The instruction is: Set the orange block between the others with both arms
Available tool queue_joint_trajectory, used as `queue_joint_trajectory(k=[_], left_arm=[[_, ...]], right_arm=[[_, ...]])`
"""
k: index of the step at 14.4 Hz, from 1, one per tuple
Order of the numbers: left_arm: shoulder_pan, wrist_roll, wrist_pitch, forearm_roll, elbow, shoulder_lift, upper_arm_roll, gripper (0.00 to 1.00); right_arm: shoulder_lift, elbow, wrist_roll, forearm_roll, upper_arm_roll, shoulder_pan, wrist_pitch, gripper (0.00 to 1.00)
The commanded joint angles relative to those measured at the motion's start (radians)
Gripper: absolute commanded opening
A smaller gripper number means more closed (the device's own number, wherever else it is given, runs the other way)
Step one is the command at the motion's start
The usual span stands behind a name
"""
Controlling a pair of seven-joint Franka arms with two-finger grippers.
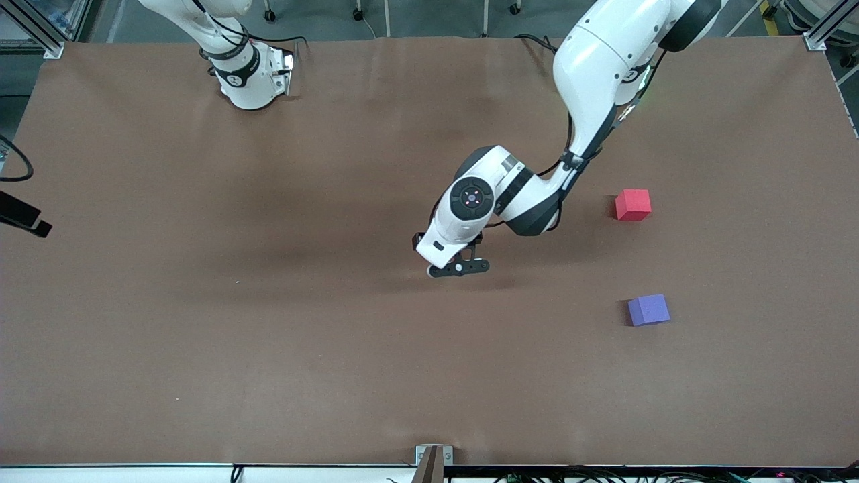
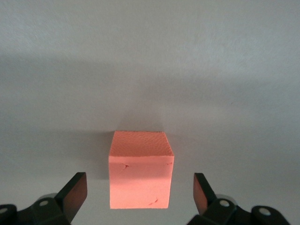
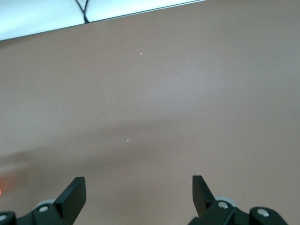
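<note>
Front view: A brown table (image 1: 201,302) fills the frame. Grey floor and caster wheels show along the top edge, with metal frame posts at the upper corners. The left arm (image 1: 597,80) reaches from its base toward the middle of the table. The left gripper (image 1: 460,267) is low over the table's center. The right arm (image 1: 241,67) is moving, its gripper high over the table at the left edge of the frame. A pinkish-red cube (image 1: 633,204) rests toward the left arm's end of the table. A purple cube (image 1: 648,310) rests nearer the front camera than the pinkish-red cube, well apart from it. The orange block is hidden under the left arm's wrist in this view.

Left wrist view: The orange block (image 2: 139,176) sits flat on the table, upright, one face toward the camera. As a cube it has no long axis. The left gripper (image 2: 140,194) has its fingers (image 2: 75,192) spread apart, one on each side of the block, not touching it.

Right wrist view: The right gripper (image 3: 139,197) hangs over bare table (image 3: 164,93) with fingers (image 3: 74,194) spread apart, holding nothing. The table's edge and a black cable (image 3: 83,9) show at the top.
</note>
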Motion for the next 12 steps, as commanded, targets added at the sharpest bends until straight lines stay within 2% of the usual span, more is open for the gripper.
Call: queue_joint_trajectory(k=[1, 2, 4, 6, 7, 8, 10, 12], left_arm=[[-0.03, -0.049, 0.024, 0.064, 0.024, 0.034, 0.009, 1.0], [-0.03, -0.051, 0.024, 0.076, 0.024, 0.042, 0.009, 1.0], [-0.036, -0.051, 0.024, 0.104, 0.022, 0.047, 0.009, 1.0], [-0.039, -0.052, 0.024, 0.135, 0.017, 0.05, 0.009, 1.0], [-0.04, -0.055, 0.024, 0.138, 0.017, 0.057, 0.009, 0.96], [-0.05, -0.067, 0.024, 0.138, 0.017, 0.059, 0.011, 0.88], [-0.068, -0.132, 0.017, 0.173, 0.017, 0.058, 0.027, 0.52], [-0.07, -0.152, 0.017, 0.175, 0.017, 0.058, 0.026, 0.33]], right_arm=[[-0.068, -0.079, -0.007, 0.007, -0.017, 0.036, 0.014, 1.0], [-0.093, -0.108, -0.008, 0.007, -0.021, 0.049, 0.015, 1.0], [-0.104, -0.124, -0.01, 0.007, -0.099, 0.12, 0.02, 1.0], [-0.104, -0.124, -0.039, 0.013, -0.104, 0.098, 0.021, 1.0], [-0.104, -0.124, -0.063, 0.015, -0.103, 0.086, 0.025, 1.0], [-0.102, -0.122, -0.073, 0.013, -0.103, 0.084, 0.025, 1.0], [-0.102, -0.124, -0.073, 0.006, -0.104, 0.09, 0.029, 1.0], [-0.113, -0.145, -0.071, -0.005, -0.103, 0.095, 0.031, 1.0]])
